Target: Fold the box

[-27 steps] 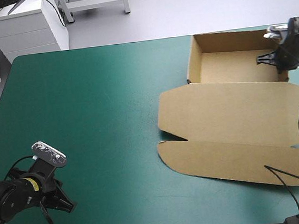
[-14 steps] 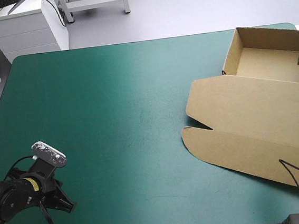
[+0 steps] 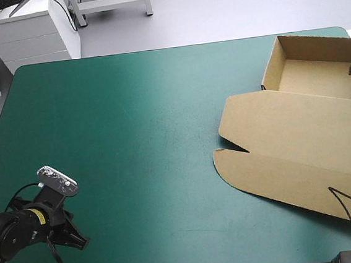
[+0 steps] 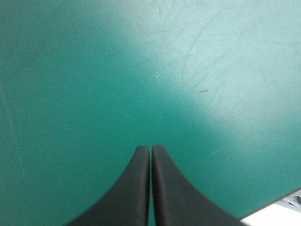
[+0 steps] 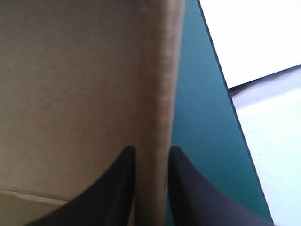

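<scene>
Box wall sits between the right gripper's open fingers, probably for repositioning; left gripper, far from the box, idles clenched empty.

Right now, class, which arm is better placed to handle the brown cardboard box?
Right: the right gripper's open fingers straddle a raised wall of the brown cardboard box; the left gripper sits shut over teal-green cover, far off.
</scene>
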